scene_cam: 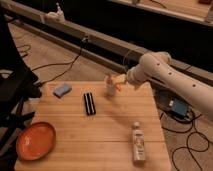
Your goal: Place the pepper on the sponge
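Note:
The pepper (119,84) is a small orange-red sliver at the table's far edge, in a pale cup (109,87) and sticking out over its right side. My gripper (123,78) hangs just above and to the right of the pepper, at the end of the white arm (160,70) that reaches in from the right. Its jaws stand open, and I cannot tell whether they touch the pepper. The sponge (62,90), a flat light blue pad, lies at the far left of the table, well away from the gripper.
A black ribbed block (89,103) lies between the sponge and the cup. A round orange plate (36,141) sits at the near left corner, and a bottle (138,142) lies on its side near the front right. Cables cover the floor behind the wooden table (100,135).

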Tool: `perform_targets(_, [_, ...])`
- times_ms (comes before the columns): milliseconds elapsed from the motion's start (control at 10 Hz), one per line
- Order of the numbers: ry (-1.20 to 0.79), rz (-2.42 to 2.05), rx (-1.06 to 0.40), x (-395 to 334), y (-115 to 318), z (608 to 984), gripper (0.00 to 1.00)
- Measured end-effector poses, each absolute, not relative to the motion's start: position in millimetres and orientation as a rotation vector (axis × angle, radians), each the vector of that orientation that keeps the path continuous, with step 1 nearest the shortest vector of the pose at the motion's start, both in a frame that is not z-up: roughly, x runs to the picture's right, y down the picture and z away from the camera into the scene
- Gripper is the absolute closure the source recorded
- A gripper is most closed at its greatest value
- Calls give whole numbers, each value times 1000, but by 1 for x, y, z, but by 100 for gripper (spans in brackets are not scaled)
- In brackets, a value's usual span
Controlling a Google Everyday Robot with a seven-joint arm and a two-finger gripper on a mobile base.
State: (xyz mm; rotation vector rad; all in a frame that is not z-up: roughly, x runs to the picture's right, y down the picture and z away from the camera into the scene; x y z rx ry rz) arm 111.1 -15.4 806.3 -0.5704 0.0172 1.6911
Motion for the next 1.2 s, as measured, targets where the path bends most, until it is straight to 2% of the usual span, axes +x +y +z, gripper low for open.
perform_targets(400, [-17,1630,-630,65,-14,836,20])
perform_targets(1000, [-5,1635,-629,67,-11,842,21])
perform_targets(1200, [11,1661,-626,71,-6,856,39])
